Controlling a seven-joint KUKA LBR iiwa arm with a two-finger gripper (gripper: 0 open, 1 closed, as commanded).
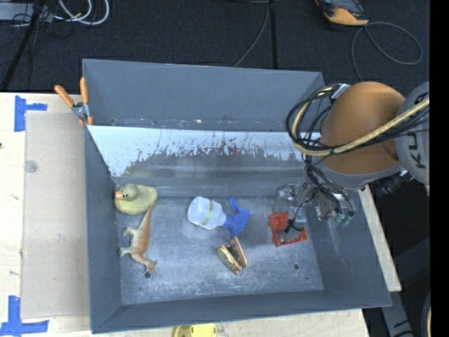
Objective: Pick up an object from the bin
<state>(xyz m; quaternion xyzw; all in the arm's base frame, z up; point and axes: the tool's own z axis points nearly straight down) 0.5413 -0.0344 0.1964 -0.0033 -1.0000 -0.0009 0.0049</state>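
Observation:
My gripper point(300, 215) hangs low at the right side of the bin, right above a small flat red thing point(286, 232) that lies on the floor there. Whether it touches the red thing I cannot tell. To the left of it lies a blue plastic piece point(238, 220) against a white rounded thing point(205, 213). A small brown and tan clip-like thing point(233, 255) lies in front of those.
At the left side of the bin sit a yellow rubber duck point(135, 199) and a tan toy animal point(139, 242) on its side. The arm with its orange cover and looped cables reaches in over the bin's right wall.

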